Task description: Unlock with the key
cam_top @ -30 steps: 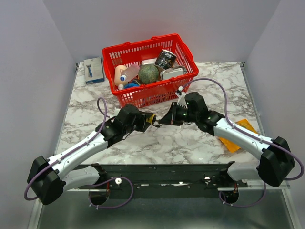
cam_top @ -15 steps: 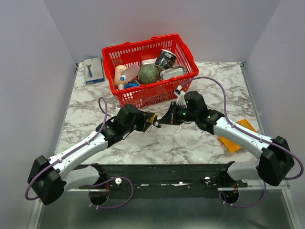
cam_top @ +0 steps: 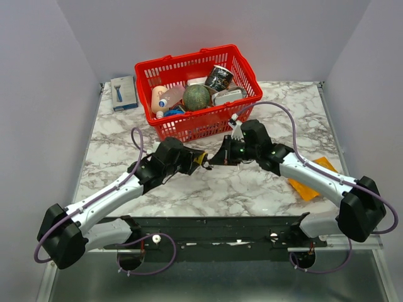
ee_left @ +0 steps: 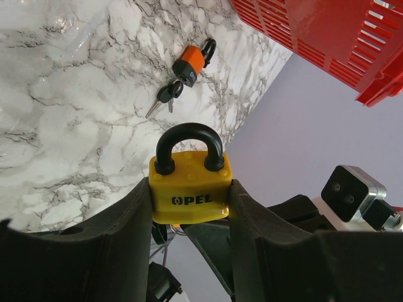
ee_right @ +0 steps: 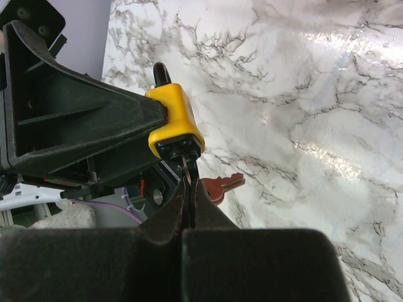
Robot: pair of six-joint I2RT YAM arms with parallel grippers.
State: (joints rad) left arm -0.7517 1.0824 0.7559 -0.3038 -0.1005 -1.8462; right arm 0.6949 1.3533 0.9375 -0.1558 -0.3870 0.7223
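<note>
Yellow marks the task item: the yellow padlock (ee_left: 189, 182), a plastic-cased block with a black curved shackle and "OPEL" on its face, is being held above the table between the two arms, in front of the basket. The left hand (ee_left: 190, 192) is gripping it, about half open, with one black finger (ee_left: 126, 226) pressing on each side of the body and the shackle pointing away from the wrist.

The thin metal key (ee_right: 186, 171) is meeting the black underside of the padlock at its keyway; how deep the blade is sitting cannot be told. The right hand (ee_right: 189, 189) is pinching this key with its fingers fully closed together on the blade.

Both hands are facing each other, tip to tip, over the white marble-patterned table (cam_top: 252, 182). A small orange padlock (ee_left: 189, 63) with a bunch of keys (ee_left: 165, 95) is lying on the table beyond the left hand. The red plastic basket (cam_top: 198, 123), filled with assorted goods, is standing behind the hands. A flat orange packet (cam_top: 308, 189) is lying partly under the right arm, and a blue-and-white box (cam_top: 124, 92) is sitting left of the basket.
</note>
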